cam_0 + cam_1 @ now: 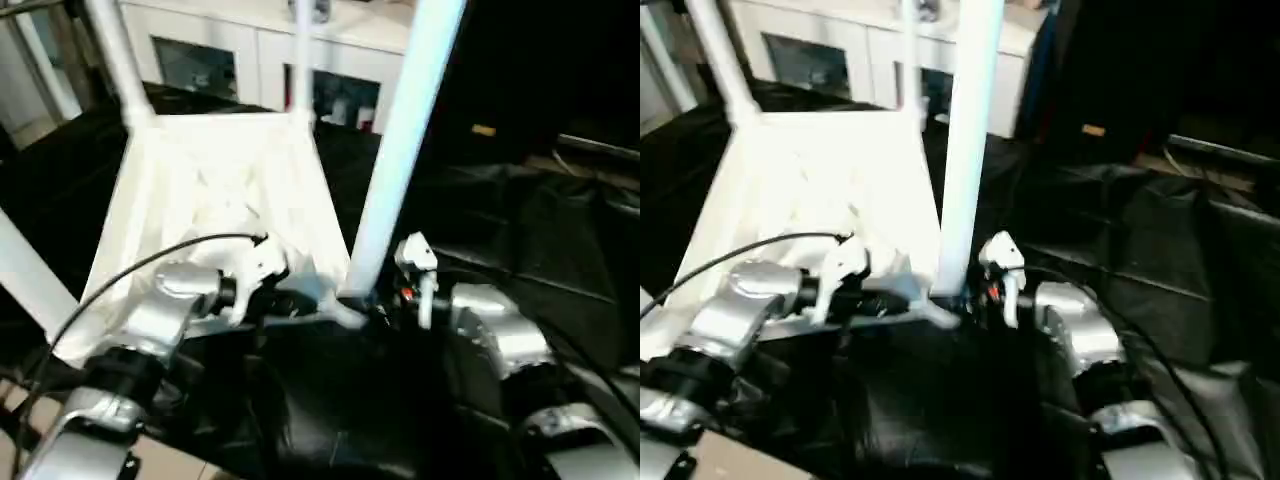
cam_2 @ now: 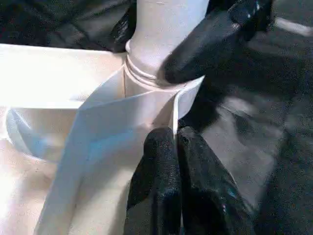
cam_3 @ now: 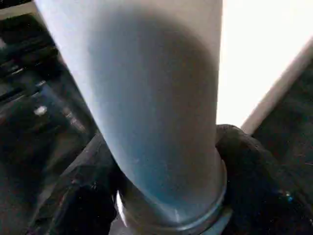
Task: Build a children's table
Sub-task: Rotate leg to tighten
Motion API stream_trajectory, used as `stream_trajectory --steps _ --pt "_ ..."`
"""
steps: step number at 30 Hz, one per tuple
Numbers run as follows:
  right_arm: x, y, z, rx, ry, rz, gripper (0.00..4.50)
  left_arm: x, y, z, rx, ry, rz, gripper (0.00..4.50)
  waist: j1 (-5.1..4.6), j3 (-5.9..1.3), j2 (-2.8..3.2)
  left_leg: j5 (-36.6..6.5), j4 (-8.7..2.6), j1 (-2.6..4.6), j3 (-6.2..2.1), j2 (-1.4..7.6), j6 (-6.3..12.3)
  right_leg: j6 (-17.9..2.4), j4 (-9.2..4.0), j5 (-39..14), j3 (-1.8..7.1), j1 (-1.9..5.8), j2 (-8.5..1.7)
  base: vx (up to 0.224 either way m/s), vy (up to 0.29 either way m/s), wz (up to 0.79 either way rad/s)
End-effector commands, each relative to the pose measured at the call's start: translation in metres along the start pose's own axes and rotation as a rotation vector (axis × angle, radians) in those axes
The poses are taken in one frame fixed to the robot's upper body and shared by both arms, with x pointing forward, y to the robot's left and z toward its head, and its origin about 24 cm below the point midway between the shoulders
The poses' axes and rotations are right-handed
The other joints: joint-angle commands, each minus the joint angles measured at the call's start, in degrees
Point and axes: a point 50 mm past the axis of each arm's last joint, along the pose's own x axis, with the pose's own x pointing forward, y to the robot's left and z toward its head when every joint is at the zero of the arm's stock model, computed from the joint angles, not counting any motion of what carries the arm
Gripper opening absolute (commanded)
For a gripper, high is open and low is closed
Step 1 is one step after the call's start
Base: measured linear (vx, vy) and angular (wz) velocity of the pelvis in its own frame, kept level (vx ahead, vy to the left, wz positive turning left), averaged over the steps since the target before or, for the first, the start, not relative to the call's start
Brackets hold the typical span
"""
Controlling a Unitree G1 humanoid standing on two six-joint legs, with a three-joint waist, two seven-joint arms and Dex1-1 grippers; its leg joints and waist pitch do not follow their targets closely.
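The white children's table lies upside down on a black cloth, ribbed underside up, with its legs pointing upward. The near right leg stands in its corner socket. My left gripper is shut on the thin rim of the table top just beside that socket. My right gripper reaches in from the other side and is shut on the base of the same leg, one black finger pressed against each side. Two far legs and a near left leg stand as well.
Black cloth covers the work surface around the table. A white cabinet with glass doors stands behind it. A black cable arcs over my left forearm. Pale floor shows at the near left.
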Motion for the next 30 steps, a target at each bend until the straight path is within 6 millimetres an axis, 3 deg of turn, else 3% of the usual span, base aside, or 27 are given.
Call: stream_trajectory --steps 1,2,4,8,9,14,18,24,26,28,30 --pt "0.011 0.005 -0.016 0.011 0.081 -0.077 2.59 0.008 0.007 0.028 0.034 -0.088 0.093 0.00 -0.15 -3.80 0.09 -11.69 -4.13 0.21 -0.57 1.36 -0.07 -9.84 -4.71 -18.99 2.67 2.97 -4.68 0.000 0.000 0.00" --pt "0.011 0.005 -0.016 0.011 0.081 -0.077 2.59 0.008 0.007 0.028 0.034 -0.088 0.093 0.00 -0.33 -3.79 0.11 -11.85 -4.07 0.30 -0.51 1.43 0.08 -9.91 -4.74 -18.69 2.80 2.78 -4.68 0.000 0.000 0.00" --pt "0.023 0.002 -0.014 0.050 0.064 -0.258 2.59 0.024 0.000 0.032 -0.008 -0.116 0.111 0.00 -0.51 -3.83 -0.01 -10.90 -4.05 0.20 -0.46 1.41 -0.18 -10.25 -4.49 -17.46 2.88 2.76 -4.68 0.000 0.000 0.00" --pt "0.037 0.014 -0.010 -0.014 0.056 -0.213 2.59 0.037 -0.010 0.032 -0.005 -0.103 0.092 0.00 -0.83 -3.88 0.06 -10.91 -3.96 0.16 -0.45 1.33 0.73 -10.28 -4.59 -16.41 2.82 2.81 -4.57 0.000 0.000 0.00" --pt "0.038 0.016 -0.009 -0.018 0.051 -0.202 2.94 0.038 -0.011 0.032 -0.003 -0.103 0.089 0.00 -0.85 -3.94 0.40 -10.54 -3.99 0.07 -0.47 1.33 1.18 -10.52 -4.40 -14.86 2.83 2.90 -4.50 0.000 0.000 0.00" --pt "0.040 0.019 -0.002 -0.001 0.007 -0.121 3.63 0.036 -0.011 0.033 0.012 -0.100 0.089 0.00 -0.86 -3.82 0.22 -11.76 -4.05 0.12 -0.46 1.35 1.54 -10.79 -4.54 -15.28 2.83 2.91 -4.53 0.000 0.000 0.00" --pt "0.032 0.015 -0.001 -0.053 0.020 -0.059 3.78 0.027 -0.012 0.028 0.038 -0.084 0.032 0.00 -0.89 -3.90 0.22 -11.38 -4.04 0.03 -0.50 1.43 1.84 -11.11 -4.39 -14.37 2.81 3.01 -4.51 0.000 0.000 0.00" --pt "0.008 0.012 -0.001 -0.105 0.052 0.131 3.78 0.010 -0.017 0.017 0.070 -0.027 -0.120 0.00 -0.81 -4.16 0.19 -7.87 -3.73 -0.06 -0.39 1.52 3.81 -13.41 -3.51 -6.92 2.87 3.36 -4.40 0.000 0.000 0.00" --pt "-0.003 0.009 0.000 -0.123 0.075 0.189 3.78 -0.002 -0.019 0.010 0.086 0.015 -0.202 0.00 -0.70 -4.05 -0.04 -8.03 -3.72 0.02 -0.33 1.50 4.22 -13.77 -3.58 -7.02 2.81 3.37 -4.38 0.000 0.000 0.00" --pt "-0.008 0.006 0.002 -0.131 0.080 0.200 3.78 -0.008 -0.020 0.009 0.112 0.024 -0.243 0.00 -0.48 -3.91 0.23 -9.19 -3.81 0.20 -0.25 1.72 3.90 -13.66 -3.74 -9.33 2.77 3.08 -4.44 0.000 0.000 0.00" --pt "-0.012 0.002 0.004 -0.132 0.080 0.199 3.78 -0.012 -0.015 0.006 0.139 0.066 -0.194 0.00 -0.15 -3.81 0.16 -10.25 -3.87 0.42 -0.14 1.82 3.10 -13.45 -3.86 -11.03 2.83 2.86 -4.40 0.000 0.000 0.00"
